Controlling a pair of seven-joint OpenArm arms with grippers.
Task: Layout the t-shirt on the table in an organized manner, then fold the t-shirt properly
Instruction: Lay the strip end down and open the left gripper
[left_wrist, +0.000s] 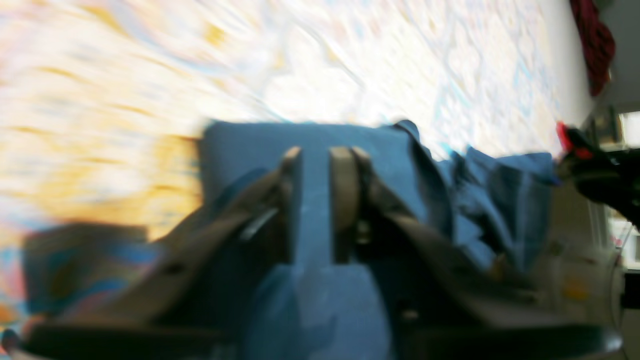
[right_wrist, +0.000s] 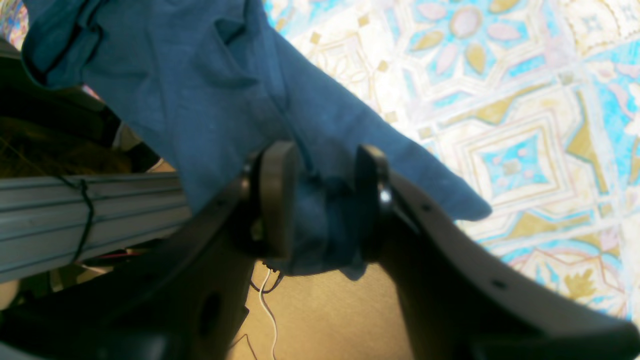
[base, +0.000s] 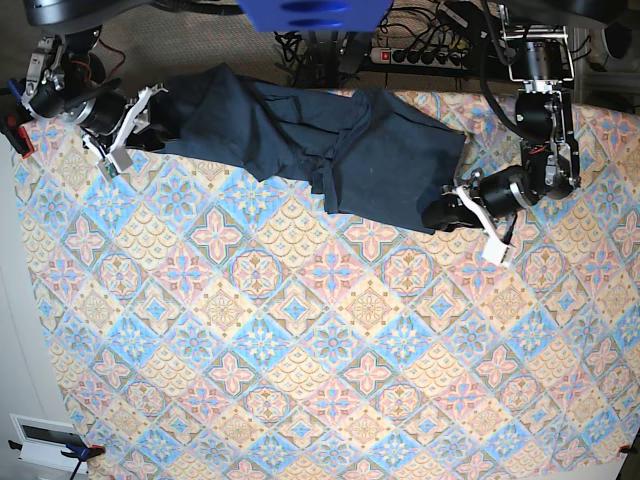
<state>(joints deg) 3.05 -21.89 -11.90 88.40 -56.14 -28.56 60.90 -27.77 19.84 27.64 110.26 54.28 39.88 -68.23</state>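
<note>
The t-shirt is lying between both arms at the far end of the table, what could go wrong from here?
1. The t-shirt lies bunched with folds in the middle; pulling it may drag the creases along instead of flattening them.
2. The left gripper has no cloth between its jaws, and the blurred wrist view suggests motion, so it could slip out.
3. The right gripper is part open above the cloth at the table edge; nudged there, the cloth may hang off.

My two arms are black with jointed silver-grey segments and white trim near the wrists. The right gripper (right_wrist: 320, 200) has dark flat pads (right_wrist: 277, 200) on black fingers with small screw holes. The left gripper (left_wrist: 322, 205) looks tan-padded, but it's blurred.
</note>
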